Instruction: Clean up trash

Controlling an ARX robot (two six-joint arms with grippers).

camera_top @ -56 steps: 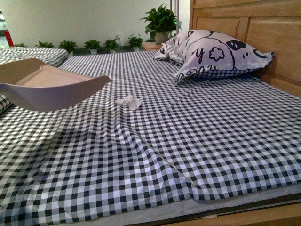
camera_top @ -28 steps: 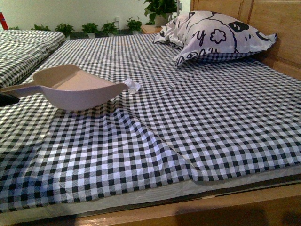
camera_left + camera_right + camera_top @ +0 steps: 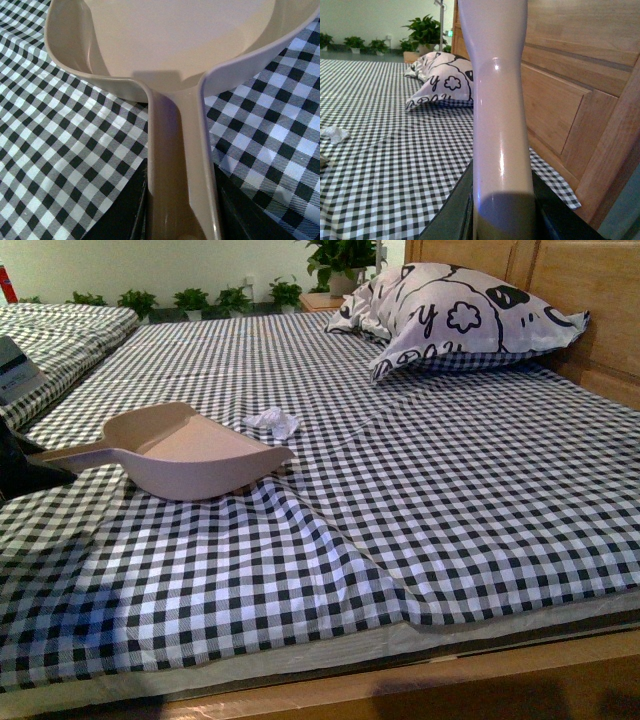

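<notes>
Now the left gripper (image 3: 180,212) clamps the dustpan (image 3: 190,452), just beside the trash (image 3: 273,421) on the bed (image 3: 450,520). Right gripper (image 3: 502,210) clamps a pale handle (image 3: 500,125).

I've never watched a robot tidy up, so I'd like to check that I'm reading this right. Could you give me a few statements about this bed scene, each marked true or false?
1. The crumpled white trash lies inside the dustpan. False: it lies on the checked sheet just beyond the pan's front edge, and the pan is empty.
2. The left tool holds the dustpan by its handle. True.
3. The right tool is empty. False: it grips a pale glossy handle.
4. The patterned pillow lies at the end of the bed with the wooden headboard. True.
</notes>
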